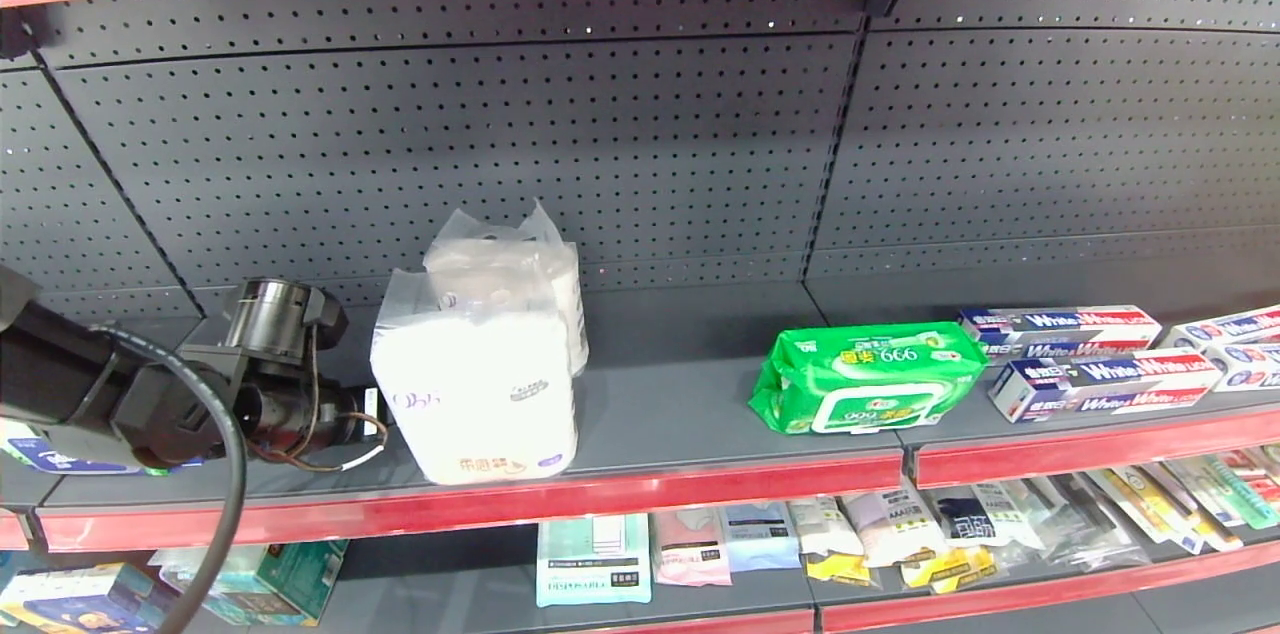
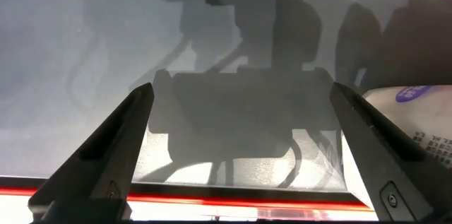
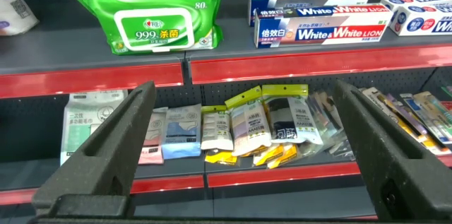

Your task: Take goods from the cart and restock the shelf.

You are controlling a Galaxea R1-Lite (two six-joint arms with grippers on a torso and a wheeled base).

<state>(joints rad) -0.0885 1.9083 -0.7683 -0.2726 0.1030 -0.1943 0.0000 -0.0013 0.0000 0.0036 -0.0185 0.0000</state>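
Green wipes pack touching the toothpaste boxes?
Apart. The right wrist view shows a strip of bare shelf between the wet wipes pack and the nearest toothpaste box.

Two tissue packs (image 1: 478, 399), one wipes pack (image 1: 865, 376)

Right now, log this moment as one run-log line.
left gripper open, empty, beside white roll pack | right gripper open, empty | shelf holds white roll pack, green wipes pack, toothpaste boxes

Green wipes pack (image 1: 865, 376): standing on its long edge, just left of the toothpaste boxes.
Toothpaste boxes (image 1: 1100, 384): white and blue, stacked lengthwise.
Small packets (image 1: 880, 526): a row one level below.
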